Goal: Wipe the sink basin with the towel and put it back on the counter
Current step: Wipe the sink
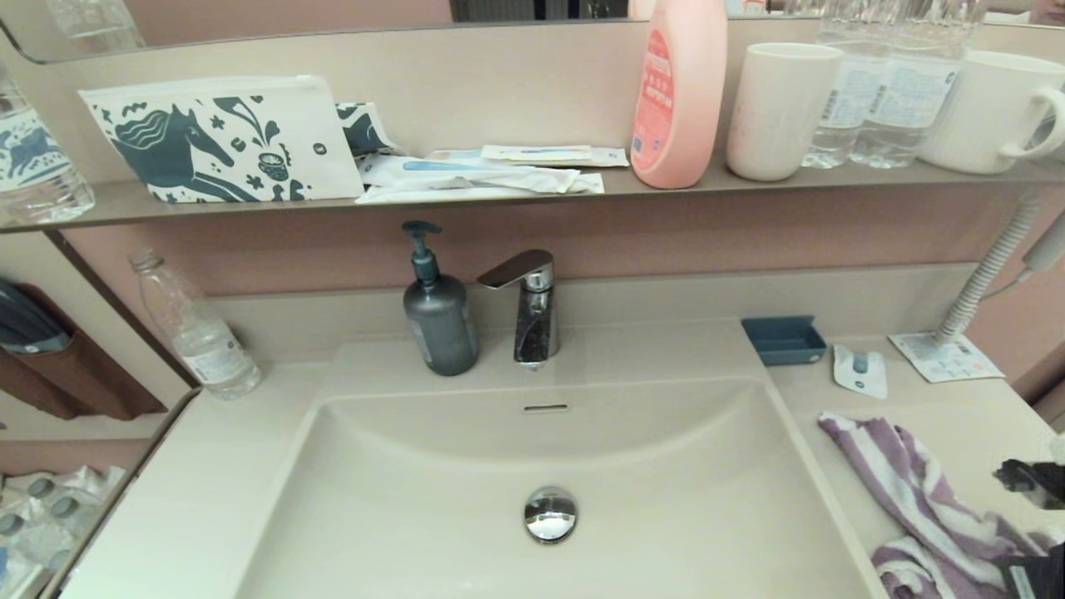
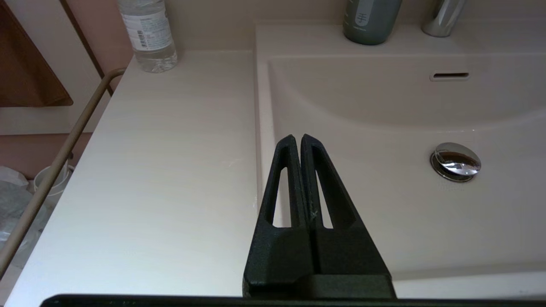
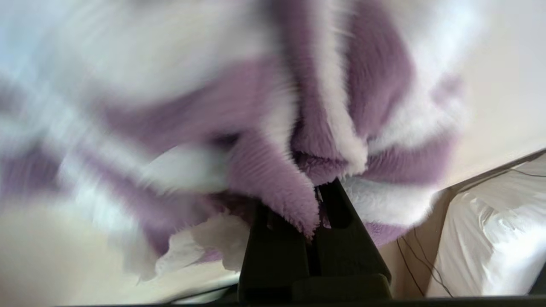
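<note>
The purple-and-white striped towel (image 1: 907,482) lies bunched on the cream counter (image 1: 982,408) to the right of the sink basin (image 1: 433,516). My right gripper (image 3: 318,192) is shut on a fold of the towel (image 3: 298,128) at its near end, low over the counter; its black body (image 1: 1027,574) shows at the head view's bottom right corner. The basin holds only the chrome drain plug (image 1: 550,514), with the overflow slot (image 1: 545,408) above it. My left gripper (image 2: 297,138) is shut and empty, hovering over the basin's left rim (image 2: 259,128); it is out of the head view.
A grey soap pump bottle (image 1: 438,320) and chrome faucet (image 1: 528,304) stand behind the basin. A blue tray (image 1: 784,339), a small sachet (image 1: 859,370) and a ribbed hose (image 1: 990,274) sit at the back right. A clear bottle (image 1: 195,329) stands at the back left. The shelf (image 1: 499,200) above carries bottles and cups.
</note>
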Tool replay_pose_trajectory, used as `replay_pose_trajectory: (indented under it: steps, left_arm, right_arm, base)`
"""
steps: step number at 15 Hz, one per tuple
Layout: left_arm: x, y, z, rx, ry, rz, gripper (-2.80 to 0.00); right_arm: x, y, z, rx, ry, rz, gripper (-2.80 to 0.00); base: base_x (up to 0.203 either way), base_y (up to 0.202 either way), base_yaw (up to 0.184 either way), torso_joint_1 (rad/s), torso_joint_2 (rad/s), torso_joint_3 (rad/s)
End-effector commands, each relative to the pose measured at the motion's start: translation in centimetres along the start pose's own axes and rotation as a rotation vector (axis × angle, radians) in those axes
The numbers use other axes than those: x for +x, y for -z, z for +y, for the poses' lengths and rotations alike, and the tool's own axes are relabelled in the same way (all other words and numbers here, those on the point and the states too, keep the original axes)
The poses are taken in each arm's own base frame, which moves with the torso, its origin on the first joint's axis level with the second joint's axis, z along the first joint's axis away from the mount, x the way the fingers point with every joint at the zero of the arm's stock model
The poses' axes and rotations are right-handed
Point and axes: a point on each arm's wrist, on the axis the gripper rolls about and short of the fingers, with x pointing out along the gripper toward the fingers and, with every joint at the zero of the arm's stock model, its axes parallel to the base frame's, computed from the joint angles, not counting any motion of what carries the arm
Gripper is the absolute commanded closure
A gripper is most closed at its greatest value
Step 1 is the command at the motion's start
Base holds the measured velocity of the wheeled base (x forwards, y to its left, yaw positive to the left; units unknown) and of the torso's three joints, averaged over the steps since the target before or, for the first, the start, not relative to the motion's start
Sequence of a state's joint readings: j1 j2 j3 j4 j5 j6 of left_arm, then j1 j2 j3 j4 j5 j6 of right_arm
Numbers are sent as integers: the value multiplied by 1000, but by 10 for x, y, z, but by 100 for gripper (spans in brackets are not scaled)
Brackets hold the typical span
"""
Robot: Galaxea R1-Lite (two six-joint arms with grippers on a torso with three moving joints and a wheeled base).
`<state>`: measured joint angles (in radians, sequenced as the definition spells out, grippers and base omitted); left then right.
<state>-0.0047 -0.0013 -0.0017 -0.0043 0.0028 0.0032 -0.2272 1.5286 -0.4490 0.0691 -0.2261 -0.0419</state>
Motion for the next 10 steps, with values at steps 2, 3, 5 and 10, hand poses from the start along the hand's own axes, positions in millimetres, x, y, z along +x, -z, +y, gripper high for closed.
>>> replay_pose_trajectory:
  steps: [2,3,5,10]
  left_arm:
    - [0,0,0,0,0,1,0]
    - [0,0,0,0,0,1,0]
    - [0,0,0,0,0,1,0]
    - [0,0,0,0,0,1,0]
  right_arm:
    - [17,-18,-36,66,57,-41,0]
    - [27,-33,-48,89,51,-72,0]
    - [44,-60,-64,149,0,-164,0]
    - [65,-106,-21,195,-136,-318,0]
  base:
    - [0,0,0,0,0,0]
    - [0,0,0,0,0,0]
    - [0,0,0,0,0,0]
    - [0,0,0,0,0,0]
